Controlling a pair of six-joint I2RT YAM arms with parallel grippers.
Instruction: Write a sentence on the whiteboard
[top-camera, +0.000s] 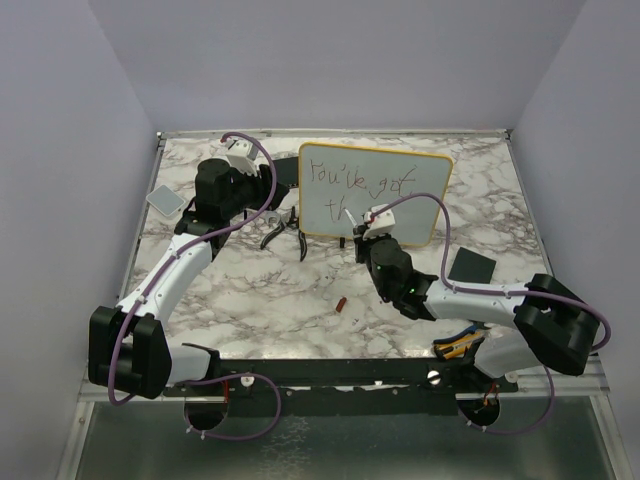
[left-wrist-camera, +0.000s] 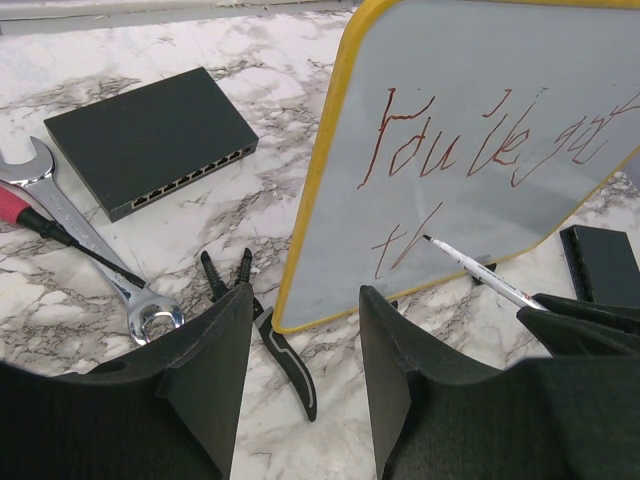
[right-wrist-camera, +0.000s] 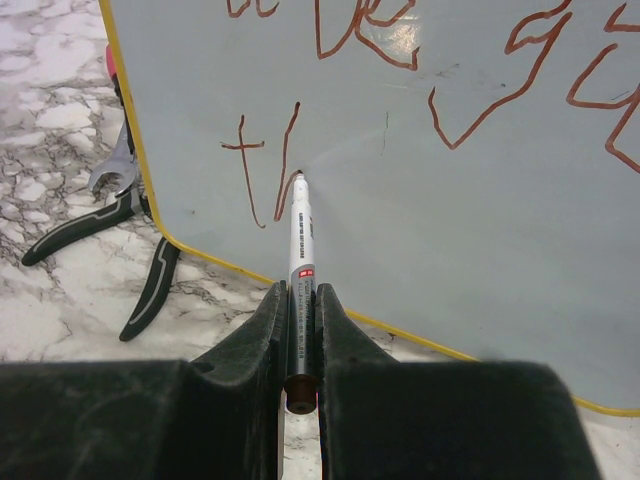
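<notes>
Two arms: both reach toward the tabletop's far edge.
Whiteboard: large white board with a thin yellow frame (top-camera: 425, 205), upright near the far edge, right of centre.
Sentence: dark reddish handwriting (top-camera: 362, 180); "You've got" on the top line, "th" below at lower left.
Right jaws: pinching a thin white marker (right-wrist-camera: 301, 235), tip on the board at the "h".
Left jaws: spread, gripping nothing, by the board's lower-left corner.
Nearby: black-handled pliers (left-wrist-camera: 285, 355), steel wrench (left-wrist-camera: 70, 235) and flat black box (left-wrist-camera: 150, 140), left of the board.
</notes>
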